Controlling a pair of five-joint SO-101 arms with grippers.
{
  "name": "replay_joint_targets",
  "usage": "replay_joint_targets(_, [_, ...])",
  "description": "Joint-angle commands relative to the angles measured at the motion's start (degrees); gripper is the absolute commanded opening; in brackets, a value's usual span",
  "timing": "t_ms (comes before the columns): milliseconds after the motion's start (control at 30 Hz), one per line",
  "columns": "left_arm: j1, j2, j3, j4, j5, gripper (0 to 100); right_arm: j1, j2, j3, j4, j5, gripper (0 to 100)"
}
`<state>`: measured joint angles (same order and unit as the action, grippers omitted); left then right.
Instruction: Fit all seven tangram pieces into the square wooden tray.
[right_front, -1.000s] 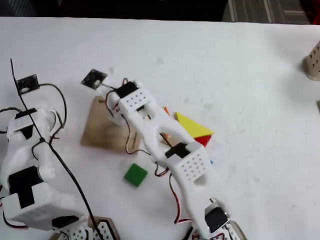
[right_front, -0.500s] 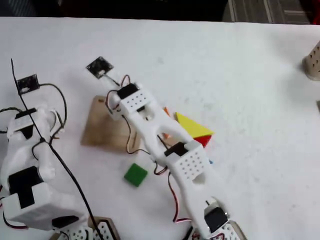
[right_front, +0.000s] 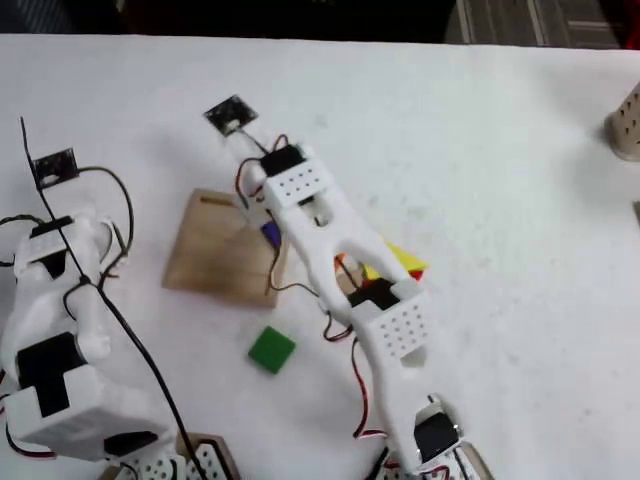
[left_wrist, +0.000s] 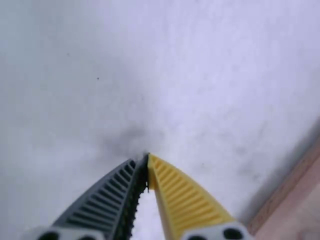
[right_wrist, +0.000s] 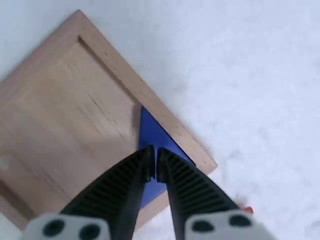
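The square wooden tray (right_front: 205, 255) (right_wrist: 65, 115) lies left of the table's middle, turned only slightly. A blue piece (right_wrist: 157, 132) (right_front: 270, 232) rests inside it against the right rim. My right gripper (right_wrist: 152, 152) is shut, its black fingertips right over that blue piece; contact cannot be judged. The right arm (right_front: 300, 185) stretches from the near edge across the tray's right corner. A green square (right_front: 271, 350) lies near the tray's front. Yellow (right_front: 405, 260) and red (right_front: 412, 273) pieces peek out beside the arm. My left gripper (left_wrist: 146, 160) is shut over bare white table.
The left arm (right_front: 50, 330) is folded at the table's left edge with loose cables. A beige perforated block (right_front: 625, 125) stands far right. A wooden edge (left_wrist: 300, 195) shows beside the left gripper. The far and right parts of the table are open.
The right arm swung from above the tray's far-left part toward its right rim. The blue piece now shows at that rim. The left arm kept still.
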<state>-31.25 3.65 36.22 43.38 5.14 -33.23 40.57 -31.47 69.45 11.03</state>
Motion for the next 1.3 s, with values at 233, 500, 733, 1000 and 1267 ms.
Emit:
replay_joint_targets(233, [0.0, -3.3, -0.5, -1.2, 0.4, 3, 6.1, -18.3, 0.4, 20.9, -0.2, 1.7])
replay_joint_targets(500, [0.1, -3.3, -0.5, -1.2, 0.4, 3, 12.1, -27.6, 21.9, 15.7, -0.2, 1.7])
replay_joint_targets(733, [0.1, -3.3, -0.4, -1.2, 0.3, 3, 11.8, -39.1, 42.6, -4.8, -0.5, 2.1])
replay_joint_targets(1000, [0.7, -3.3, -0.3, -1.2, 0.4, 3, 10.8, -39.5, 50.8, -20.5, -0.1, 2.2])
replay_joint_targets(1267, [0.7, -3.3, -0.3, -1.2, 0.4, 3, 9.6, -34.5, 50.7, -19.4, 6.6, 20.6])
